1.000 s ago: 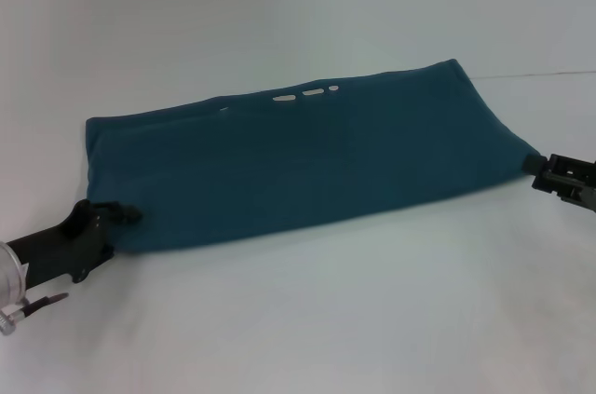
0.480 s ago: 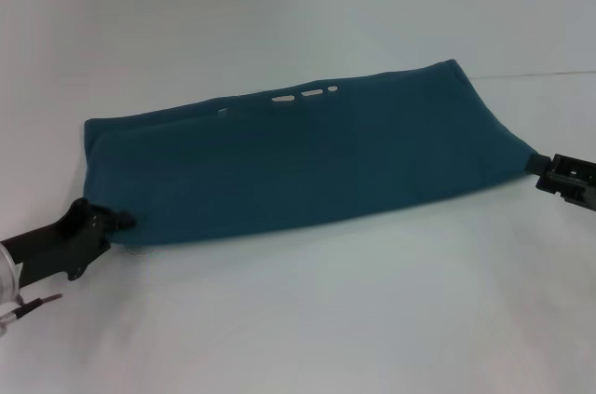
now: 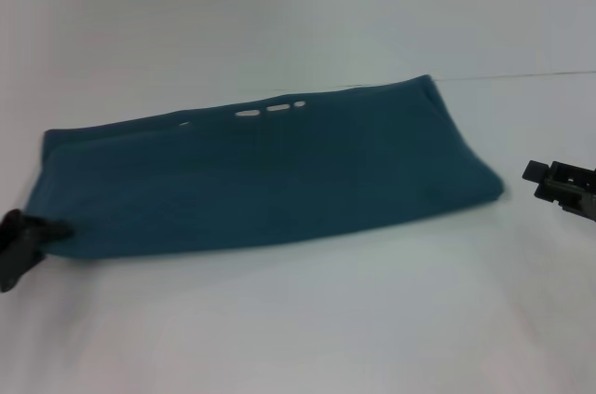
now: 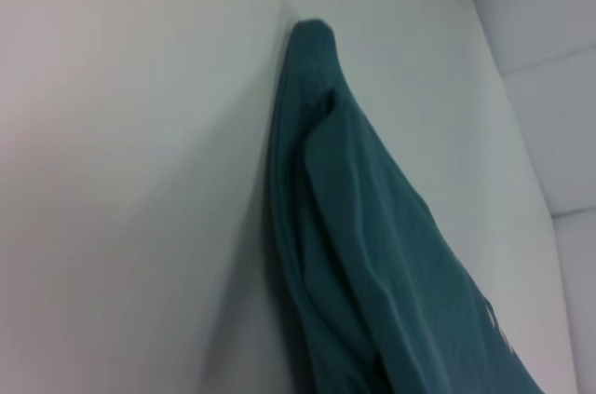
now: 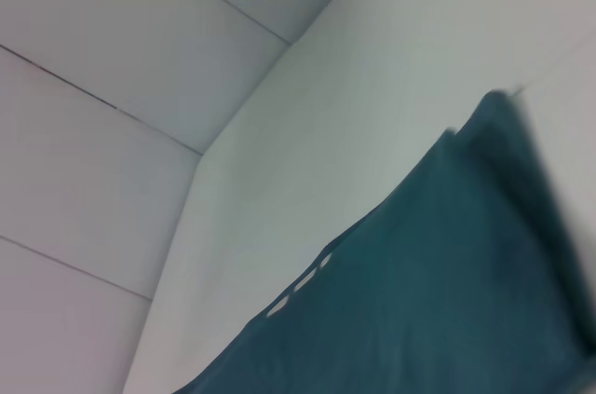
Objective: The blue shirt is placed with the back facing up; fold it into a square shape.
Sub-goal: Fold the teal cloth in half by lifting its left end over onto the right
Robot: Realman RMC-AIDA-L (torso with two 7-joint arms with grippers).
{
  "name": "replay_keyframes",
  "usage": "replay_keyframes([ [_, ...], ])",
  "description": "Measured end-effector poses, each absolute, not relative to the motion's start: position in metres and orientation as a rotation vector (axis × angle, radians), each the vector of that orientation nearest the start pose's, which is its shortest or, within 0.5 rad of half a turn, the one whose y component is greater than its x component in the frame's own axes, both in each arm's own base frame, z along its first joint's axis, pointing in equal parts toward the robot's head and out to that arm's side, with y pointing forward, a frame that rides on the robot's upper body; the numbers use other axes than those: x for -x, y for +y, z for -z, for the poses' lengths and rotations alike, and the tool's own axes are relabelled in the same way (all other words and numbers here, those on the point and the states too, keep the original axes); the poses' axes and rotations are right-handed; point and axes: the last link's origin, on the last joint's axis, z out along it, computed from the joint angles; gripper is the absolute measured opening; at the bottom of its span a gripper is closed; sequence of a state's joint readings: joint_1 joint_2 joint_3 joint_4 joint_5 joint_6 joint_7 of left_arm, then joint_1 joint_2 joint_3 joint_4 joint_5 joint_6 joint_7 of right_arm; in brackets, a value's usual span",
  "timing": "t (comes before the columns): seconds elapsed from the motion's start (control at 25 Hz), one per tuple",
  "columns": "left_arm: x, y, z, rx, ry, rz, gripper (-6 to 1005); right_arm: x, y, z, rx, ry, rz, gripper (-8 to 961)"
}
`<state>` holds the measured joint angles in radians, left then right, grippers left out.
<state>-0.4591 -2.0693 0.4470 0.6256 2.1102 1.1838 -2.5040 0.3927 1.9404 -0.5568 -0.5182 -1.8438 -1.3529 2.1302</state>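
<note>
We see the blue shirt [image 3: 261, 175] lying flat on the white table [image 3: 307, 319] as a long folded band, its long axis running between the two grippers. A short row of small pale openings [image 3: 270, 110] shows along its far edge.

The left gripper [image 3: 23, 237] sits at the head view's left edge, touching the shirt's near left corner. Only its dark tip is visible against the cloth, but the jaws are clamped on the fabric. From the left wrist view, the shirt [image 4: 372, 254] extends away from this gripper as a narrowing band with a raised fold along its length, ending in a rounded corner.

The right gripper [image 3: 559, 184] is at the right edge, near the shirt's right end but apart from it, with bare table between its tip and the cloth. We cannot tell how its jaws stand. In the right wrist view, the shirt [image 5: 428, 292] lies flat ahead of this gripper, the openings visible along one edge.
</note>
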Motion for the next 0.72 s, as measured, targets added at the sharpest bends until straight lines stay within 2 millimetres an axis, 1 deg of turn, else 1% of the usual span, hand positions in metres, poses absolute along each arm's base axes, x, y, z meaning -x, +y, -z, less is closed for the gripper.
replay_keyframes([
  [0.28,0.379,0.322,-0.063,-1.953,2.813,-1.215,74,-0.356,0.321,-0.064,1.846,1.783,-0.972,601],
  [0.48,0.393,0.317,-0.076,-1.983,2.905,-1.15,85,-0.356,0.321,-0.062,1.846,1.786,-0.973,602],
  [0.6,0.393,0.319,-0.08,-2.001,2.912,-1.148,91,-0.356,0.32,-0.061,1.845,1.792,-0.973,602],
  [0.72,0.382,0.327,-0.083,-2.031,2.84,-1.174,97,-0.357,0.32,-0.061,1.848,1.793,-0.97,603],
])
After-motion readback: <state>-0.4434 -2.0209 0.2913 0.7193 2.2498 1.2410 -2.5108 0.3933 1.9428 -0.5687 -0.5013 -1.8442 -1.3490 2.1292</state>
